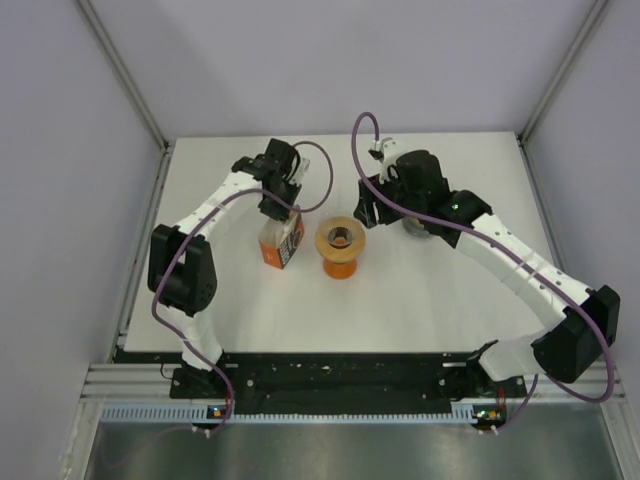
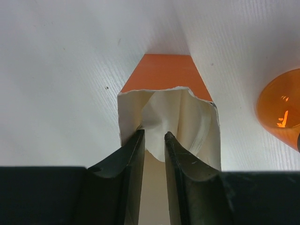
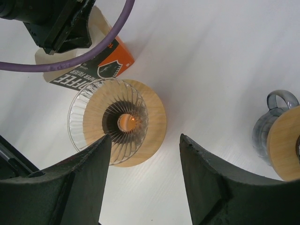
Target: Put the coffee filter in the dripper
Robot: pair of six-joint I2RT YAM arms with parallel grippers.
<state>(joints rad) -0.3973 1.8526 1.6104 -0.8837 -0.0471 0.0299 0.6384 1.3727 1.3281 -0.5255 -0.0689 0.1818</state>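
An orange and white filter box stands open left of the dripper, a ribbed glass cone on a wooden ring over an orange base. My left gripper reaches down into the box mouth. In the left wrist view its fingers stand a narrow gap apart, open, and the edge of a white coffee filter hangs between their tips without filling the gap. The dripper holds no filter. My right gripper hovers open just right of it, with the dripper's edge and table showing between its fingers.
A glass server with a wooden lid stands to the right of the dripper, under the right arm. The orange base of the dripper shows at the right edge of the left wrist view. White walls enclose the table.
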